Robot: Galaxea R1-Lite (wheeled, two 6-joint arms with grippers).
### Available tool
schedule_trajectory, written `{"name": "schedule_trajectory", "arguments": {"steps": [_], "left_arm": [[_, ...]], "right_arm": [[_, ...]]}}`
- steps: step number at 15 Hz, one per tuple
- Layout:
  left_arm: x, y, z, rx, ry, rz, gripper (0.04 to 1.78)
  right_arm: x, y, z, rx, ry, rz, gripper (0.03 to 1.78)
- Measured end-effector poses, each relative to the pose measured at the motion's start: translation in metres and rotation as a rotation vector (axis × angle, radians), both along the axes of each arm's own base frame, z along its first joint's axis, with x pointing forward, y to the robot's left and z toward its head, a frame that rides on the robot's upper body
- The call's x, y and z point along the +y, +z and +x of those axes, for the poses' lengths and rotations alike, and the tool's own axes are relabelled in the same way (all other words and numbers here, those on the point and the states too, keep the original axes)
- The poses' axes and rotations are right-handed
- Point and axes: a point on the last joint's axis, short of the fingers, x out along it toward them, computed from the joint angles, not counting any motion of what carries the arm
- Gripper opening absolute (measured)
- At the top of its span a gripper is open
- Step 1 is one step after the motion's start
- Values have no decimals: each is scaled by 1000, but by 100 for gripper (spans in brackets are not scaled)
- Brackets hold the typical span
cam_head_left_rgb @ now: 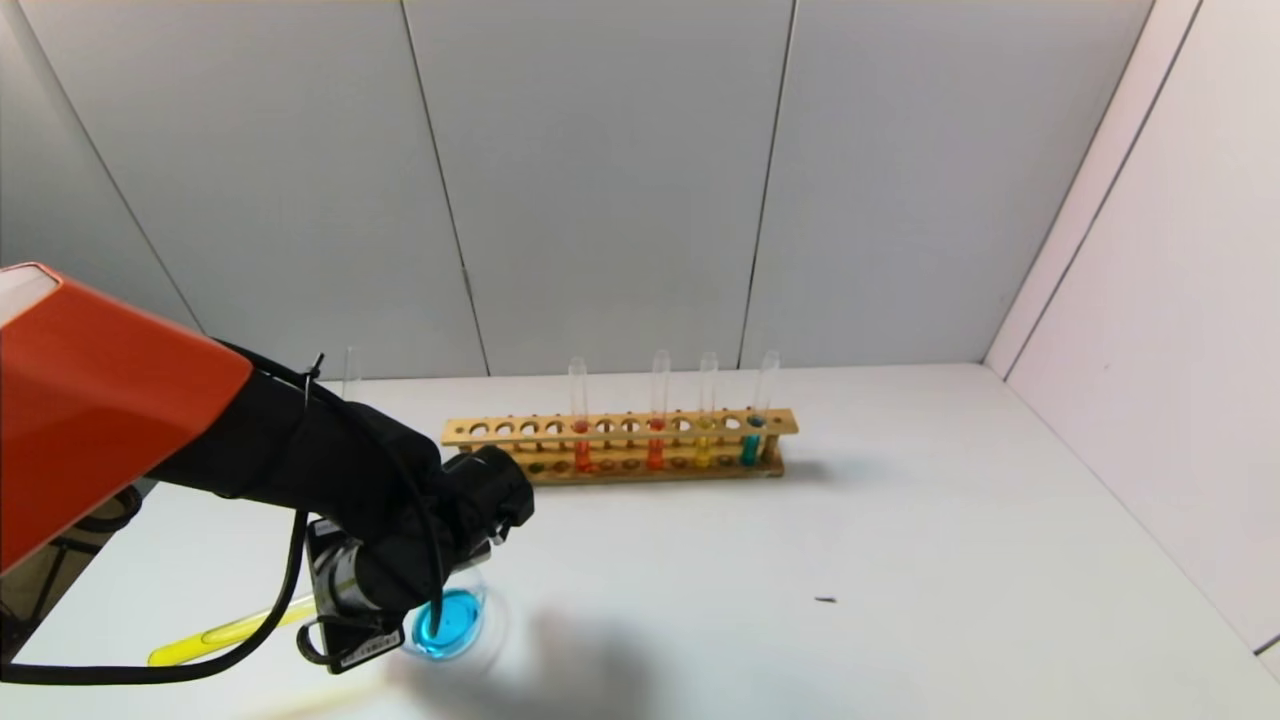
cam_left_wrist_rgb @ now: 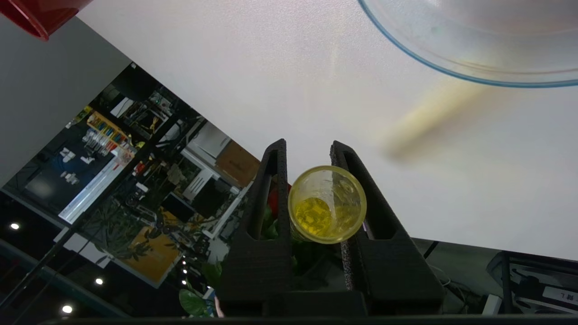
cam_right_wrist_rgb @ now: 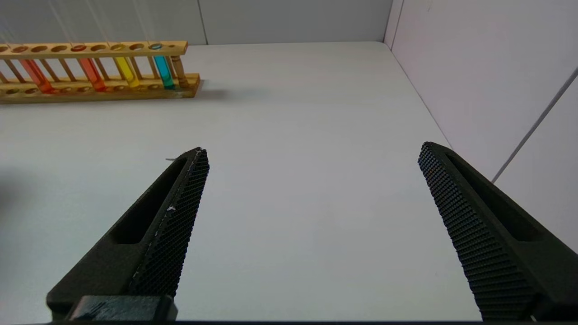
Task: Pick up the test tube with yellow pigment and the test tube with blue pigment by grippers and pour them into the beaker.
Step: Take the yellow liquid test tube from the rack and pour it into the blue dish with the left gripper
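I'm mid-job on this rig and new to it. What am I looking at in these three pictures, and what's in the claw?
This is a two-armed robot at a white table. The wide picture is taken from its head, looking down; the other two come from cameras on each wrist.

The left gripper is shut on the test tube with yellow pigment; the left wrist camera looks straight into the tube's open mouth. In the head view that tube lies tilted, nearly flat, beside the beaker, which already holds blue liquid.

Farther back stands a wooden rack with four tubes: two orange-red, one yellow, one teal-blue.

The right gripper is open and holds nothing, hovering over bare table. It is out of the head view.
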Motion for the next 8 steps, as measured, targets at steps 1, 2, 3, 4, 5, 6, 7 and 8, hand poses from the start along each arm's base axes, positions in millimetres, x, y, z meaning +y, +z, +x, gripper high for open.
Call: {"name": "schedule_trajectory", "arguments": {"steps": [1,2,3,4,5,6,7,8], "left_arm": [[0,-2,1,6,0,4,34],[-1,-4,1,10,0,6,34],[-1,-5,2,16,-1,10,34],[-2,-5,3,18,-1,11,34],[-2,-5,3,21,-3,13,34],[-3,-5,4,24,-7,15,34],[-4,-4,4,30,-9,18,34],[-4,-2,3,46,-11,28,34]], "right_arm": [[0,0,0,0,0,0,170],[0,0,0,0,0,0,170],[0,0,0,0,0,0,170],[0,0,0,0,0,0,170],[0,0,0,0,0,0,170],[0,0,0,0,0,0,170],[0,0,0,0,0,0,170],[0,0,0,0,0,0,170]]}}
